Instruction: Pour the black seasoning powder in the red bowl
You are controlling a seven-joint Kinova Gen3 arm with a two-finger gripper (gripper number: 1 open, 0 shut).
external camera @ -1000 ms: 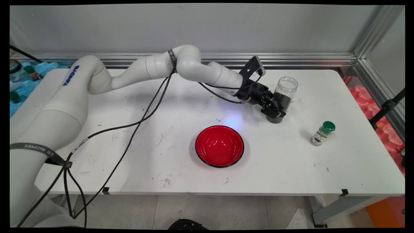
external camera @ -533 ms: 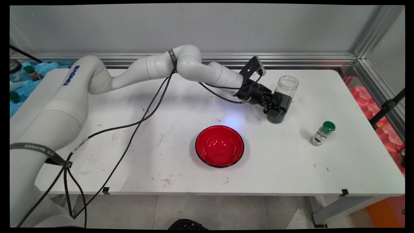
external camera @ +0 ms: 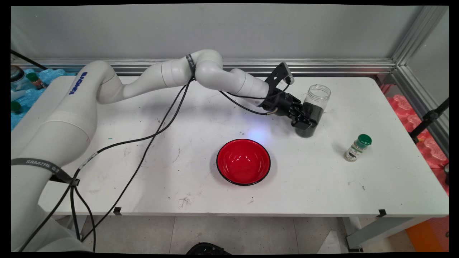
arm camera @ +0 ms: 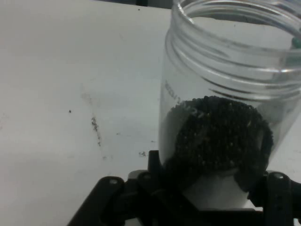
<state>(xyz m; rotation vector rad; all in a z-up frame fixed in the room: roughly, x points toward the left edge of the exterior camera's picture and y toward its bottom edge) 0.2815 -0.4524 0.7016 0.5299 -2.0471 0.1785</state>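
I've got the gripper (external camera: 307,120) clamped on the clear jar (external camera: 314,106) w/ dark grains, far-right of the table (external camera: 322,186). Red bowl (external camera: 243,161) at its 7 o'clock, green-cap bottle (external camera: 357,147) at 4, both apart. Far edge near.

A clear, lidless plastic jar (external camera: 312,109) with a threaded neck stands on the far right part of the white bench (external camera: 200,179), leaning slightly. It is roughly half full of small black grains (arm camera: 221,136) (the upper part is bare and see-through). The black two-finger gripper (external camera: 307,118) is clamped round its lower half from the left, one of the fingers (external camera: 303,123) dark against the jar's near side. In the hand view the jar fills the right of the picture, its open mouth at the top edge and the grains heaped unevenly inside.
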